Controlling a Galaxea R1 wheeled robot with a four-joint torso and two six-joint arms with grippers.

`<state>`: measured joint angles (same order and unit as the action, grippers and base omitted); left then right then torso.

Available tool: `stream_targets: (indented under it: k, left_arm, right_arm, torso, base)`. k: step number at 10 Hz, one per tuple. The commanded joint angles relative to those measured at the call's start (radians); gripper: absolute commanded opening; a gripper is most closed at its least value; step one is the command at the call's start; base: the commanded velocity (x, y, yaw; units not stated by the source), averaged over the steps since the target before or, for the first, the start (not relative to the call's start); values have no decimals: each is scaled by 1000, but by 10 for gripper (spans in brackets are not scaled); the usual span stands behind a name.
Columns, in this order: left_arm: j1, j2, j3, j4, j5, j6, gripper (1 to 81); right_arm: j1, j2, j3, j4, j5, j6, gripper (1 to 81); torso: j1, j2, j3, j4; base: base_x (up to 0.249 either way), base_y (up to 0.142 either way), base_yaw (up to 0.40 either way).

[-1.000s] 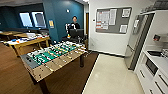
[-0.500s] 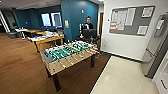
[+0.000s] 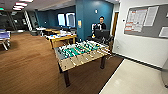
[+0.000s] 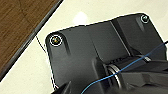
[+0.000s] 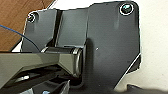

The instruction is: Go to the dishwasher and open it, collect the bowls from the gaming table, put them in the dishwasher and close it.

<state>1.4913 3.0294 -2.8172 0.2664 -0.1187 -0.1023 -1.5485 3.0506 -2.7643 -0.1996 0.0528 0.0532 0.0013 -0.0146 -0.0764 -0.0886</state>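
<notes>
While neither gripper's state can be told, the foosball table (image 3: 81,53) runs diagonally away rightward.

No legible text or signs

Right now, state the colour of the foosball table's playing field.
Green, with light wood-coloured edges; the foosball table shows best in the head view.

Office break area or recreation lounge. Green-field table-football table (image 3: 81,53) with rods stands on brown wood-look flooring (image 3: 27,67). Yellow-wood tables (image 3: 61,38) behind it, teal-blue walls (image 3: 87,17), grey notice board with pinned papers (image 3: 146,21) on a white wall, ceiling light panels (image 3: 20,5), pale tile strip (image 3: 135,80) alongside.
</notes>
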Motion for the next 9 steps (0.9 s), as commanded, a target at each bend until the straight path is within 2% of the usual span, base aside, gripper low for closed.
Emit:
stream_targets:
  k: [1, 9]
  left_arm:
    - [-45, -6, -5, 10, 48, 4, 811]
    - [-45, 2, -7, 10, 48, 4, 811]
  right_arm:
    - [41, 6, 3, -3, -53, -3, 811]
    - [37, 6, -1, -3, -53, -1, 811]
  torso:
    - [0, 0, 0, 0]
    - [0, 0, 0, 0]
  base:
    - [0, 0, 368]
    - [0, 0, 352]
